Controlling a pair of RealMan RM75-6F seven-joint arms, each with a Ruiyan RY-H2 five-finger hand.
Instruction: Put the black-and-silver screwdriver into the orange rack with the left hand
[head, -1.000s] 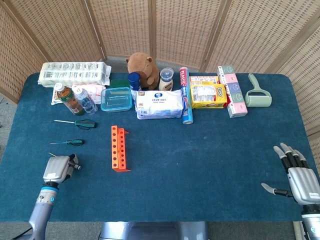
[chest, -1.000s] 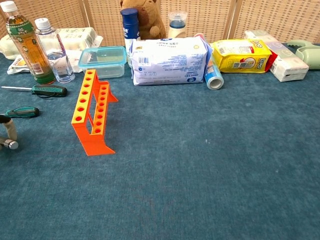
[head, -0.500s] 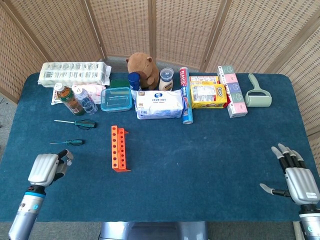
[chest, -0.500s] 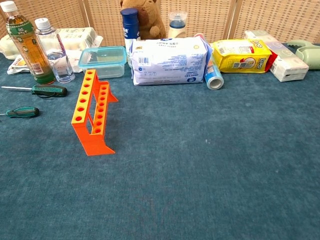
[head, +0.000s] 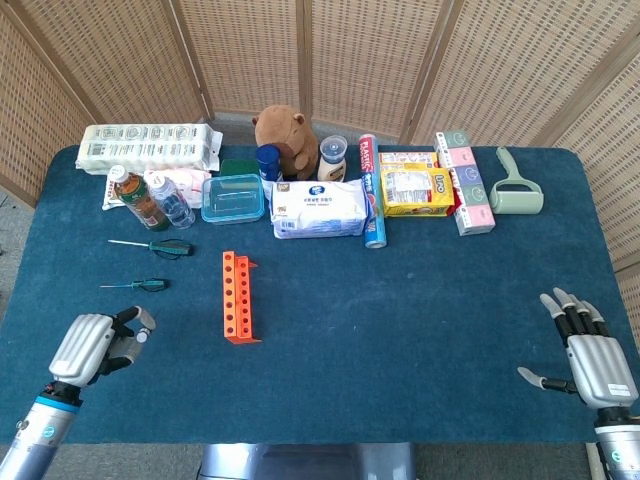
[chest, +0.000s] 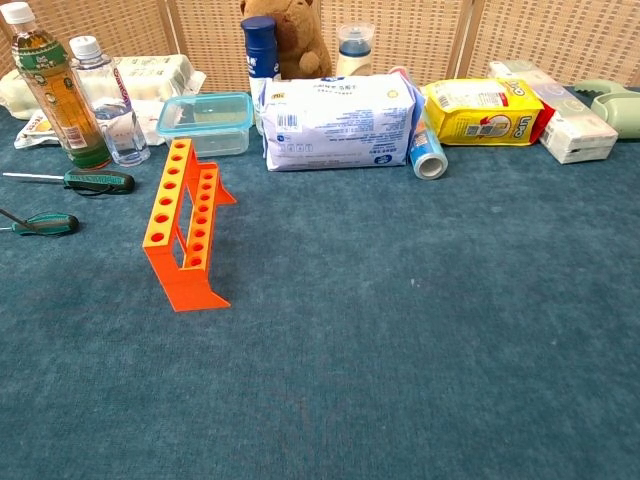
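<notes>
Since a second ago the left hand has drawn back toward the near left table edge and dropped out of the chest view; its fingers are curled in and hold a screwdriver, its thin dark shaft showing at that view's left edge.

Two slim dark-handled, silver-shafted screwdrivers lie flat at about nine o'clock from the orange plastic rack with two rows of round holes: the nearer screwdriver and, further back, the longer screwdriver. Neither is the black-and-silver tool, which is in the left hand; both handles read greenish-black. Picking the wrong one looks like the main risk. Another is that a thin shaft flat on the blue cloth table may roll or slip from a pinch, and a tilted tip could nudge the light rack over.

Every rack hole looks empty. At twelve o'clock from it, the clear lidded plastic box has contents I cannot make out. Over at three o'clock, the right hand rests with its fingers spread, released.
</notes>
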